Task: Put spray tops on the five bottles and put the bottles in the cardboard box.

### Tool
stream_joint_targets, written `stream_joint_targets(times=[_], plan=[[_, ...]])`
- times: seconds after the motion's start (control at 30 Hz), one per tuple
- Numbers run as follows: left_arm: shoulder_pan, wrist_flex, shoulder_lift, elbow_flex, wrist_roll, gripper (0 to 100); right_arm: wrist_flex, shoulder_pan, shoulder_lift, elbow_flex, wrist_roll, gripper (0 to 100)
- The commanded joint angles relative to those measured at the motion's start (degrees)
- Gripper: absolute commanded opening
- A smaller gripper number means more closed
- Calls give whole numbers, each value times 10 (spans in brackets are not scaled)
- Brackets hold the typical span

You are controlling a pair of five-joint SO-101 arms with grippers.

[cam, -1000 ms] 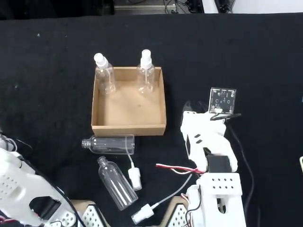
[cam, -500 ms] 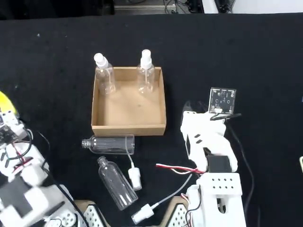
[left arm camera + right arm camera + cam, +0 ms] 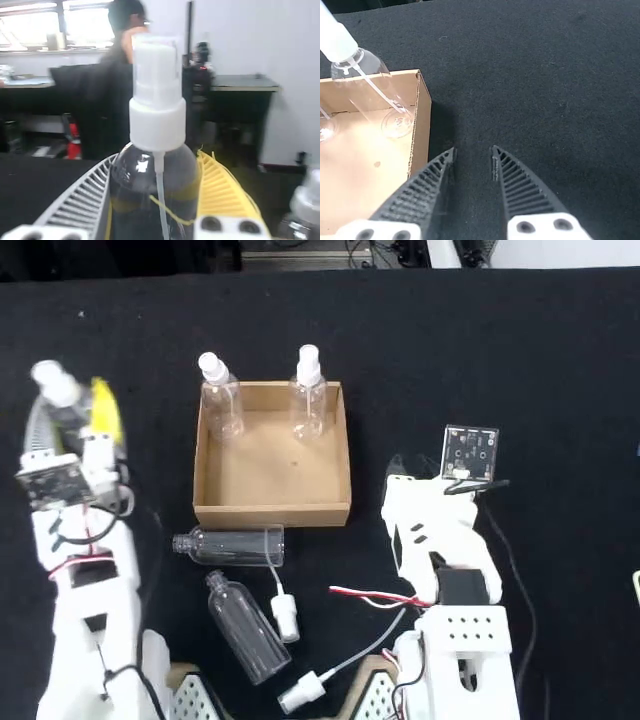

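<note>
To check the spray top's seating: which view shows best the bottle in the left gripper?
The left wrist view: the bottle and its spray top stand close, between the fingers. The high view shows the bottle small, from above. The right wrist view faces the cardboard box.

Five bottles (image 3: pixel 222 408) (image 3: pixel 309 405) (image 3: pixel 52 390) (image 3: pixel 235 545) (image 3: pixel 245 628), two loose tops (image 3: pixel 284 616) (image 3: pixel 305 690), one box (image 3: pixel 272 512)

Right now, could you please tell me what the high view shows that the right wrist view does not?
High view adds: the left gripper shut on a capped bottle left of the box, two open bottles lying in front of it, two loose spray tops. Right wrist view adds: the right gripper close up, open over the table. Both: the box and a standing bottle in its corner.
</note>
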Motion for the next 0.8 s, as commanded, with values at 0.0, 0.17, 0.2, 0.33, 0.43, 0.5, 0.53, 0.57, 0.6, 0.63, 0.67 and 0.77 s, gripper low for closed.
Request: stream_joint_targets(times=[0.0,0.17,0.2,0.33,0.43,0.5,0.53,0.57,0.6,0.63,0.67,0.77], plan=[[80,79,-65,-8,-4,29,-17,11,-18,-3,-4,81],[138,95,-83,-9,0,29,-17,11,-18,-3,-3,81],[149,96,-82,-9,11,29,-17,11,-18,-3,-3,81],[187,97,-81,-11,63,29,-17,11,-18,-3,-3,81],[211,97,-81,-8,70,29,-17,11,-18,-3,-2,81],[224,97,-80,-6,69,30,-18,11,-18,-3,-2,81],[228,96,-77,-6,68,30,-18,11,-18,-3,-2,81],[232,94,-70,-9,68,30,-18,11,-18,-3,-2,81],[233,93,-60,-13,68,30,-18,11,-18,-3,-2,81],[233,88,-47,-16,68,30,-18,11,-18,-3,-2,81],[233,73,-30,-17,68,30,-18,11,-18,-3,-2,81],[233,-1,29,-15,67,30,-18,11,-18,-3,-2,81]])
